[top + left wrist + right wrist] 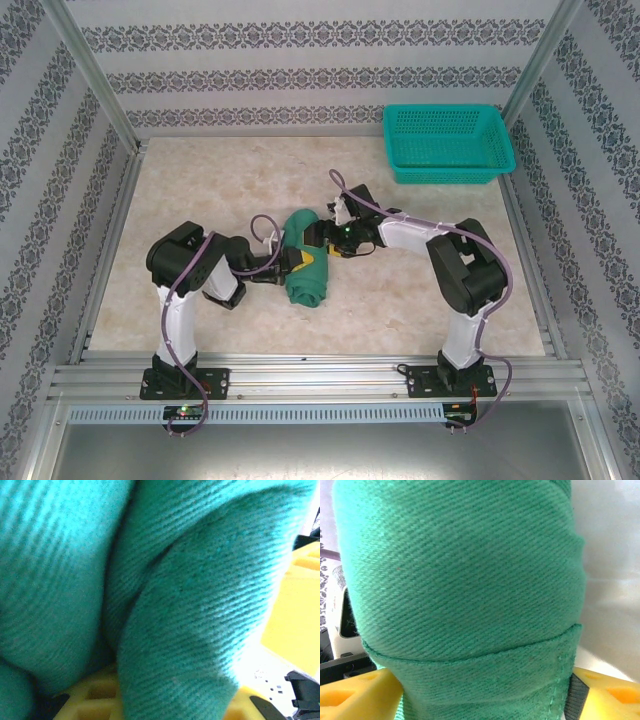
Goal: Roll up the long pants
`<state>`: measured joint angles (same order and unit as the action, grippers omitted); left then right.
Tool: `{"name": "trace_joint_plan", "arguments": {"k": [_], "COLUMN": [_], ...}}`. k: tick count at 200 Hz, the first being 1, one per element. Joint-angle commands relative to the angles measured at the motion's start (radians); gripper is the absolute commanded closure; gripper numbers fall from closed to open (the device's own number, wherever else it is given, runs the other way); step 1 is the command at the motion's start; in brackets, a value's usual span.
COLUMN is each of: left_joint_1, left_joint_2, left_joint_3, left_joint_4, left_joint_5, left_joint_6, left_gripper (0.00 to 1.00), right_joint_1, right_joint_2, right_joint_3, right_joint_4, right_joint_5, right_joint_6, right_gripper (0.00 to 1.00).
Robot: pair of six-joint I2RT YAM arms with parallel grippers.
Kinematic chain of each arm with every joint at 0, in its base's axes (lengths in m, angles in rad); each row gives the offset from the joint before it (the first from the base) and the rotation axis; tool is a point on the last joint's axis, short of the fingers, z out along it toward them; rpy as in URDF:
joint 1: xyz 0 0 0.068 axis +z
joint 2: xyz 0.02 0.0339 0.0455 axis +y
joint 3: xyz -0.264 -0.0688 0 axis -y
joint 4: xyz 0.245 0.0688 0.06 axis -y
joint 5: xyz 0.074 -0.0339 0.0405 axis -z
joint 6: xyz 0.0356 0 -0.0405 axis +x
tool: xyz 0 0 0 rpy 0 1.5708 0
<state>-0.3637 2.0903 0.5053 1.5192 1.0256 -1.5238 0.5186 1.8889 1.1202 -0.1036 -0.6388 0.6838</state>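
Note:
The long pants [303, 262] lie as a thick green roll in the middle of the table. My left gripper [290, 262] comes in from the left and is shut on a fold of the roll. In the left wrist view the cloth [190, 620] bulges out between the yellow fingers [87, 697]. My right gripper [323, 240] reaches in from the right. Its wide-set yellow fingers [355, 697] straddle the roll [465, 580], whose hemmed outer edge wraps across the front.
A teal mesh basket [447, 143] stands at the back right corner of the table [200, 180]. Metal frame rails and patterned walls close in the left, right and back. Bare tabletop lies left of and in front of the roll.

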Motion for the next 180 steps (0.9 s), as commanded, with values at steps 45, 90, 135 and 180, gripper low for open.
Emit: {"name": "trace_joint_plan", "arguments": {"k": [45, 90, 135, 180], "left_joint_1": [0.026, 0.025, 0.028, 0.027], "left_joint_2": [0.068, 0.099, 0.113, 0.114], "left_joint_3": [0.016, 0.030, 0.043, 0.050], "left_joint_4": [-0.092, -0.093, -0.092, -0.092], "left_joint_5": [0.018, 0.036, 0.054, 0.068], "left_joint_6": [0.005, 0.022, 0.029, 0.036], "left_gripper": [0.89, 0.89, 0.89, 0.88], "right_joint_1": [0.121, 0.173, 0.194, 0.193], "right_joint_2": [0.167, 0.235, 0.302, 0.372], "right_joint_3": [0.076, 0.185, 0.243, 0.246], "right_joint_4": [0.022, -0.116, -0.166, -0.101], "right_joint_5": [-0.084, -0.093, -0.116, -0.198], "right_joint_6": [0.023, -0.082, -0.112, -0.068], "right_gripper": [0.18, 0.15, 0.16, 0.84]}}
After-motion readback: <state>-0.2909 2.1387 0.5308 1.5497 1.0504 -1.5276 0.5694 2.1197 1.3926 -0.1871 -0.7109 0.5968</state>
